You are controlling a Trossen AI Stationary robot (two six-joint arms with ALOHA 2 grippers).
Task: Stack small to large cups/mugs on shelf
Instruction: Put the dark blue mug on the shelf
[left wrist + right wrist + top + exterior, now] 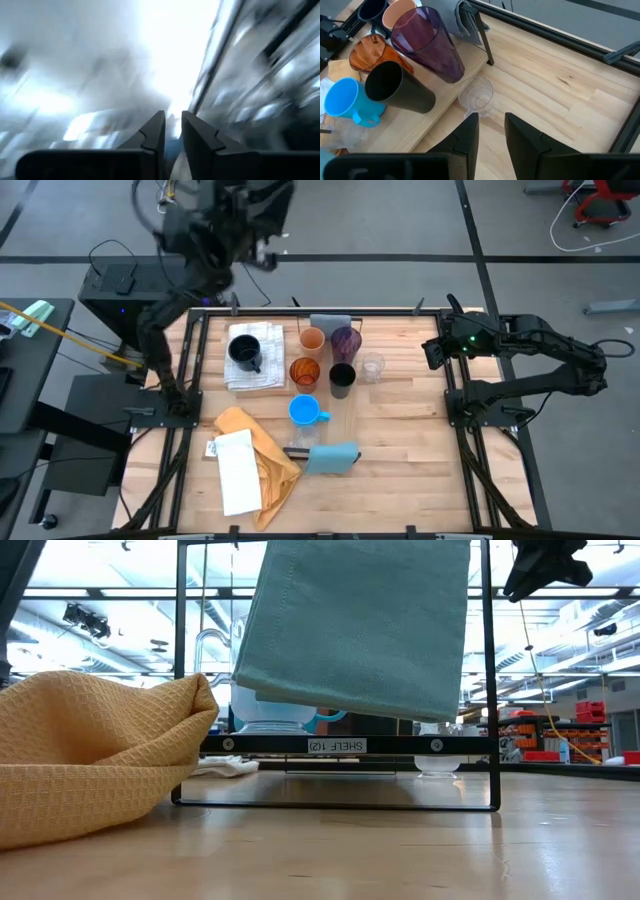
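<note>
High view: eight drinking vessels stand apart in a cluster at mid-table.
- The navy mug [245, 352] is at 9 o'clock.
- The opaque orange cup [312, 339] and the purple translucent cup [346, 340] are at 12.
- The amber translucent cup [304, 372] and the black cup [341, 377] are central.
- The clear glass [372, 368] is at 3.
- The bright blue mug [304, 411] is at 6, with another clear glass just below it.

The right gripper [432, 352] waits further out at 3 o'clock. The left arm is raised off the table at 11.

Low view: a teal cloth [355, 625] drapes over the black-framed shelf [337, 745].

Left wrist view: the left gripper [172, 117] has its fingers narrowly parted, grasping nothing.

Right wrist view: the fingers are slightly parted and empty, aimed at the clear glass just beside the shelf's plank.

Nothing appears nested yet. The next move probably calls for closing around the glass.
</note>
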